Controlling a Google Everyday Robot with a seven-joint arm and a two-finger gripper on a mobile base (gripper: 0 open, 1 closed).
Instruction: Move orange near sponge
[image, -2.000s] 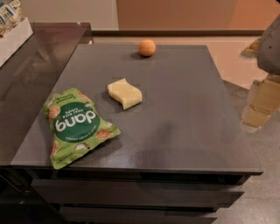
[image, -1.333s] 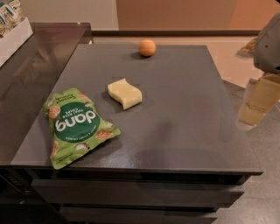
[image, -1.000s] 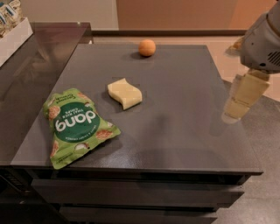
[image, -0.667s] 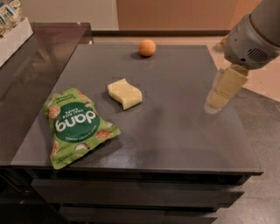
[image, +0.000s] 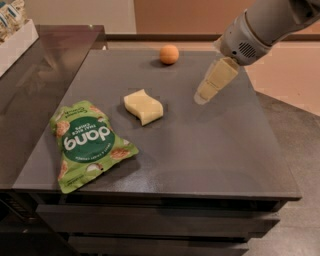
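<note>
- My gripper hangs over the right-centre of the dark table, tilted down and to the left. It is fully open, and I see nothing in it.
- The orange sits untouched near the table's far edge, well apart from the sponge, which lies mid-table.
- The green snack bag lies front-left, near the sponge but not touching it.
- Risk: the orange is a smooth ball close to the back edge — an off-centre touch on the approach would likely roll it off.
- Risk: if I let go carelessly, it may roll past the sponge toward the bag.
- Risk: carrying it too low across the table could knock the sponge out of place.
</note>
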